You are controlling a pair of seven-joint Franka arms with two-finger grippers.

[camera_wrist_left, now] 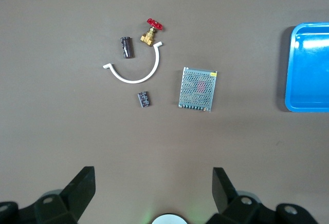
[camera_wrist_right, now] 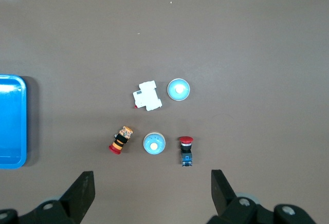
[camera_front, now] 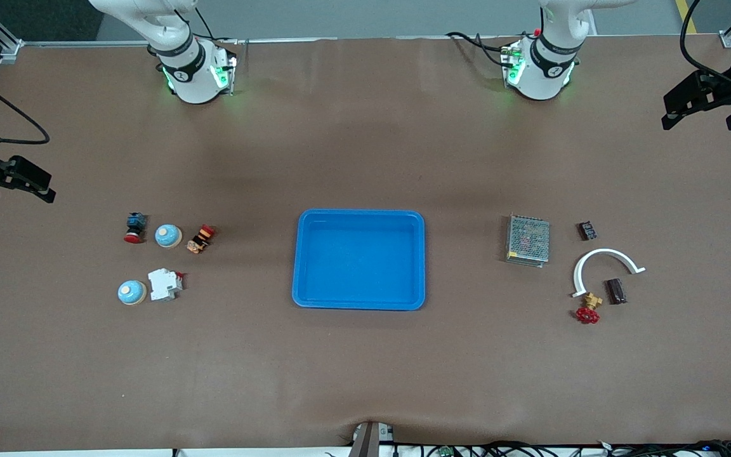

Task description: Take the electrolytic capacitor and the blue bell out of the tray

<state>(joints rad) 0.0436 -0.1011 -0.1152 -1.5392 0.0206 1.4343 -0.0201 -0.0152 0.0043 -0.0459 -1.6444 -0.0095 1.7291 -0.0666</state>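
Note:
Two blue dome bells sit toward the right arm's end of the table: one (camera_front: 168, 235) (camera_wrist_right: 153, 143) between two buttons, the other (camera_front: 131, 292) (camera_wrist_right: 178, 89) beside a white breaker. A dark cylindrical capacitor (camera_front: 615, 291) (camera_wrist_left: 126, 47) lies toward the left arm's end, next to a white arc. The blue tray (camera_front: 359, 214) lies empty mid-table. My left gripper (camera_front: 698, 122) (camera_wrist_left: 154, 183) hangs open, high over its end of the table. My right gripper (camera_front: 19, 193) (camera_wrist_right: 152, 183) hangs open, high over the other end. Neither holds anything.
Near the capacitor: a mesh-cased power supply (camera_front: 528, 239), a white arc bracket (camera_front: 606, 261), a brass valve with a red handle (camera_front: 589, 308) and a small black component (camera_front: 587, 230). Near the bells: a white breaker (camera_front: 164, 284), a red pushbutton (camera_front: 135, 227) and an orange-black button (camera_front: 200, 238).

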